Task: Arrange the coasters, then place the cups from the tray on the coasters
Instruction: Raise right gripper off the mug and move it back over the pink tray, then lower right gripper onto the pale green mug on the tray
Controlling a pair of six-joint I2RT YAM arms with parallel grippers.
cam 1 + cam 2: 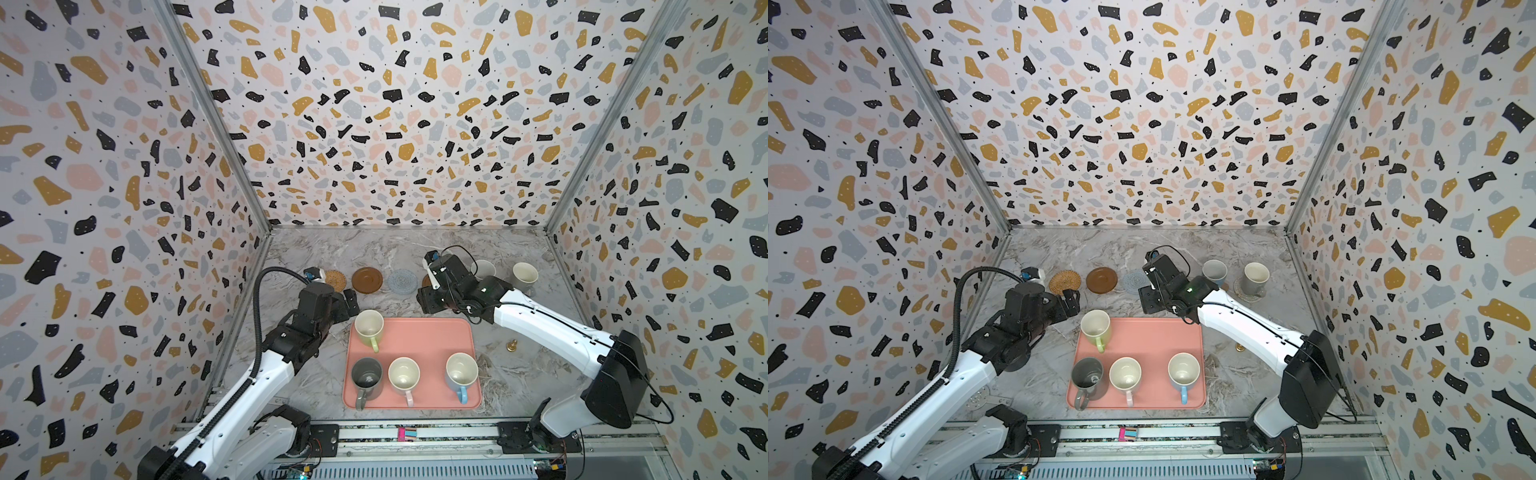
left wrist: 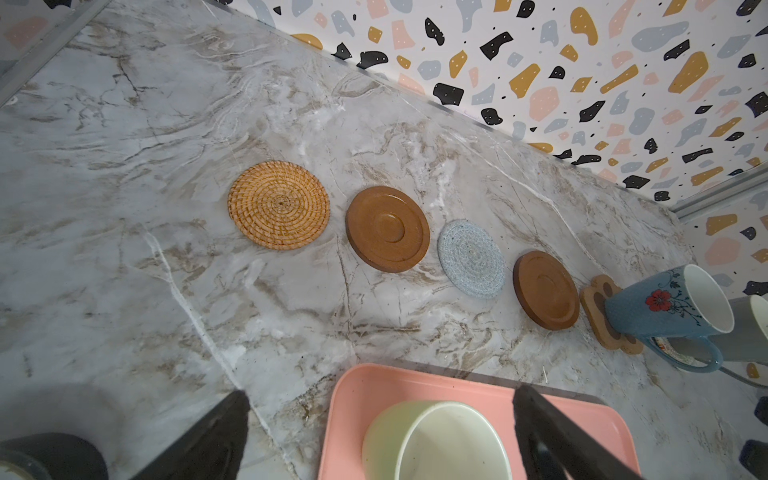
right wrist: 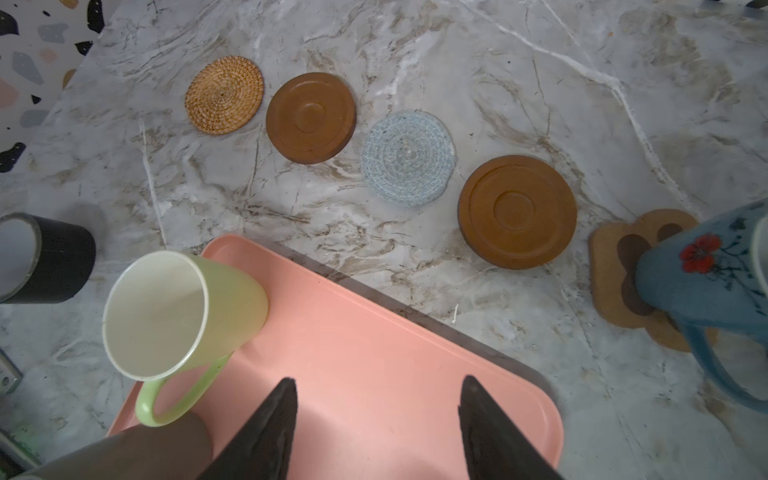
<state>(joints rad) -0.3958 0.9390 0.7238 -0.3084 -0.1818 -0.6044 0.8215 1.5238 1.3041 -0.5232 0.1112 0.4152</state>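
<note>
The left gripper (image 2: 381, 392) gaped wide near the green mug (image 2: 432, 440) — the right gripper (image 3: 380, 379) stood half-open, empty, over the tray (image 3: 374, 311).

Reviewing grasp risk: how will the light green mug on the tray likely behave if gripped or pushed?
The light green mug looks glazed and stiff, so probably slippery to grip. It seems narrower at its base, so a high push may tip it.

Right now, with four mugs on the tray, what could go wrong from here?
The open left gripper and open right gripper both hang near the light green mug; reaching together, they could collide.
That mug stands in the tray corner by the rim; a finger could tip it.
The empty brown disc lies close to the blue flowered mug; a mug set there might bump it.
</note>
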